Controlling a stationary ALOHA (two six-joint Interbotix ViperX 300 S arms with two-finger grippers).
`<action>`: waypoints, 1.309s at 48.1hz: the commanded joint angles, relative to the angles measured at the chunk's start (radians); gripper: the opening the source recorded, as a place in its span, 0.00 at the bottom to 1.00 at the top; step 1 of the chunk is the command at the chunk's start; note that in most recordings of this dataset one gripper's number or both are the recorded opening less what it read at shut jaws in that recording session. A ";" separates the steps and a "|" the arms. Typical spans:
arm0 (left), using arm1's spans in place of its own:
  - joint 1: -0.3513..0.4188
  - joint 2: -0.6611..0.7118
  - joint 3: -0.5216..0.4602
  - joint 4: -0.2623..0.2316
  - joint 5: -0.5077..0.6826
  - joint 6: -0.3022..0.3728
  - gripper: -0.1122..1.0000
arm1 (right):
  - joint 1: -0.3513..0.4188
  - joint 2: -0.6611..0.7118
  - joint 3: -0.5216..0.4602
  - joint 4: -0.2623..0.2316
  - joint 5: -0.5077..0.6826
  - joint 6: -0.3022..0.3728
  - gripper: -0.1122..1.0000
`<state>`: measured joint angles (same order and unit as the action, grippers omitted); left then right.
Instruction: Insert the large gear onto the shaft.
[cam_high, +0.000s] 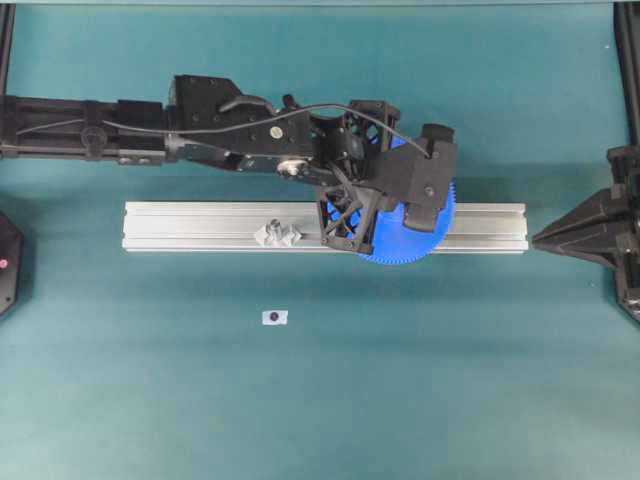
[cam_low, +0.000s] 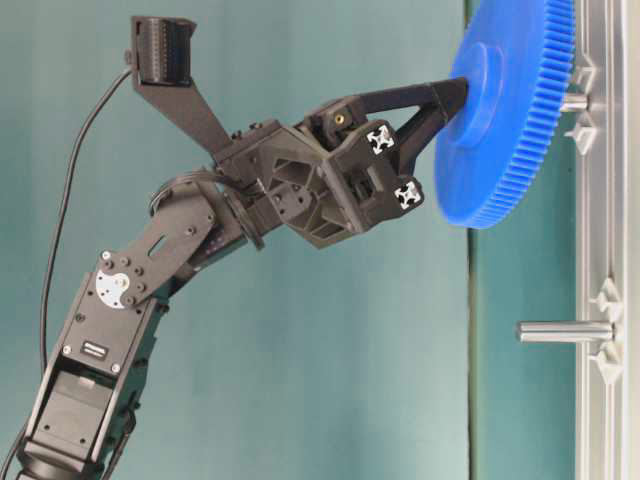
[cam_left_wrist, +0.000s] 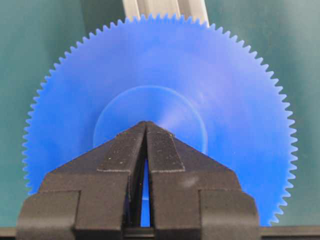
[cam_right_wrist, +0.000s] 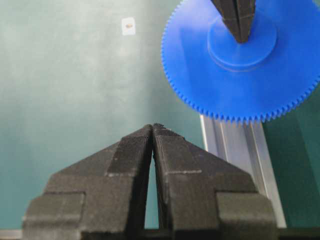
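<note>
Left claw (cam_left_wrist: 146, 127), fingertips together, presses on the hub of the large gear (cam_high: 425, 225), which sits over the rail (cam_high: 200, 227); apparently threaded on the shaft (cam_low: 574, 101), not fully seated.

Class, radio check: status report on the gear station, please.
Left gripper shut, tips pressing large gear at its hub. Right gripper shut, off to the side. Gear tilted at a rail pin, not flat. Other pin bare.

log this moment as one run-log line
left fingers: shut, tips on large gear hub | gear: over rail, shaft behind it | right fingers: shut, away
</note>
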<state>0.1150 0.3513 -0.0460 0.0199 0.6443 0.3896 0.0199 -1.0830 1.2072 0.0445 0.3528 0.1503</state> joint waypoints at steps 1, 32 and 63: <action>-0.005 -0.043 -0.006 0.002 -0.003 -0.003 0.15 | 0.002 0.006 -0.011 0.002 -0.008 0.006 0.22; -0.025 -0.032 -0.025 0.002 0.008 -0.006 0.77 | 0.002 0.006 -0.012 0.002 -0.008 0.006 0.21; 0.023 -0.012 -0.109 0.002 0.018 0.005 0.77 | 0.003 0.006 -0.012 0.003 -0.008 0.008 0.22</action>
<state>0.1273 0.3590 -0.1150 0.0230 0.6596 0.3912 0.0199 -1.0830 1.2057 0.0460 0.3528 0.1503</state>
